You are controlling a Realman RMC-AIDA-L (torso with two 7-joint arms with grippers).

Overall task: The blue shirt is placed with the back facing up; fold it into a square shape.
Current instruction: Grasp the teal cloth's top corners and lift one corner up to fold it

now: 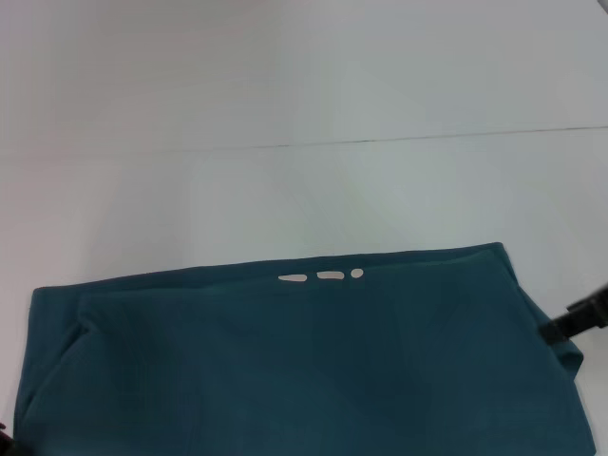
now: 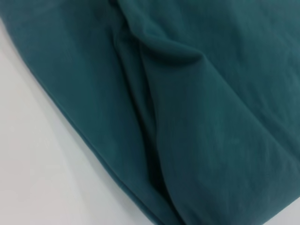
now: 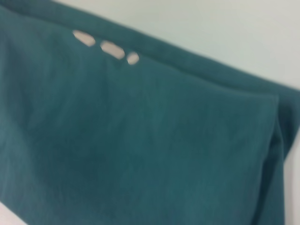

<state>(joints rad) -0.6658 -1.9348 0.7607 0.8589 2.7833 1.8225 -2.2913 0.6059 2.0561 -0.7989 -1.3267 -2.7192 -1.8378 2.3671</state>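
Observation:
The blue shirt (image 1: pixel 304 361) lies folded over on the white table (image 1: pixel 285 190), filling the near part of the head view. Small bits of white lettering (image 1: pixel 320 276) peek out along its far folded edge. My right gripper (image 1: pixel 570 323) shows as a dark part at the shirt's right edge. My left gripper is barely in view at the bottom left corner of the head view. The left wrist view shows the shirt (image 2: pixel 187 108) close up with a deep crease. The right wrist view shows the shirt (image 3: pixel 131 140) and the lettering (image 3: pixel 112 49).
The white table stretches away beyond the shirt, with a thin seam line (image 1: pixel 380 141) across it farther back.

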